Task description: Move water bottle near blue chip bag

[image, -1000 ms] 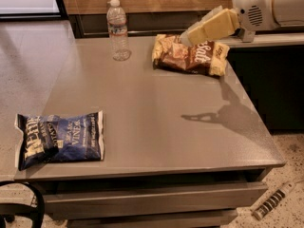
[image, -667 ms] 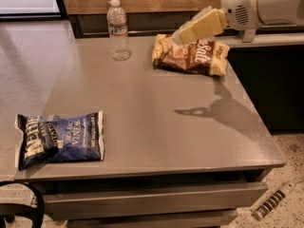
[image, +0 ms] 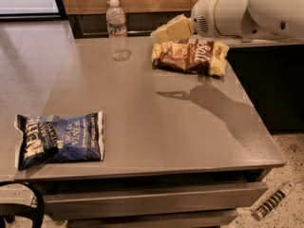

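The water bottle (image: 117, 30) stands upright at the upper centre-left of the frame, on the far part of the bench (image: 161, 127). The blue chip bag (image: 59, 139) lies flat at the lower left, well apart from the bottle. The gripper (image: 172, 30) hangs at the upper centre, right of the bottle, over the left end of the brown bag (image: 190, 56). Whether the gripper is open cannot be told; it appears to hold nothing.

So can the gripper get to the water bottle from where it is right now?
Probably yes. The gripper hangs above the left end of the brown Salt bag, and nothing stands on the table between it and the upright water bottle.
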`<state>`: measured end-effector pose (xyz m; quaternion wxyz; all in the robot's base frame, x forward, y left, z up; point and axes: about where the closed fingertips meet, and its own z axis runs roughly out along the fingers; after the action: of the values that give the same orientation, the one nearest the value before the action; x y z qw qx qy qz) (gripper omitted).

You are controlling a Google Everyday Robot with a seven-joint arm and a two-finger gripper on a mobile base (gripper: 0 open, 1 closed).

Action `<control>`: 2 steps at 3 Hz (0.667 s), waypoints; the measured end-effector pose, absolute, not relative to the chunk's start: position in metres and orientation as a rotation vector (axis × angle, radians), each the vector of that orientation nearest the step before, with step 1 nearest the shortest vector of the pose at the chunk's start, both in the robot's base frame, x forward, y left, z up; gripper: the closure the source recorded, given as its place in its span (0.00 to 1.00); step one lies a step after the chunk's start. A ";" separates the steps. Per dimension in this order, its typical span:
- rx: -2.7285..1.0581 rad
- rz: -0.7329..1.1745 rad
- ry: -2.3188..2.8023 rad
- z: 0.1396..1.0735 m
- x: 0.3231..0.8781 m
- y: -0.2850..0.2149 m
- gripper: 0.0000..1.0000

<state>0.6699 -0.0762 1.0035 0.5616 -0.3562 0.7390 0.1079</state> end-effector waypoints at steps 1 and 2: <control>-0.722 0.293 1.666 0.992 0.720 -0.061 0.00; -0.686 0.322 1.618 0.989 0.749 -0.052 0.00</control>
<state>0.7492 -0.0518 0.9890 0.6269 -0.2993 0.7055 0.1404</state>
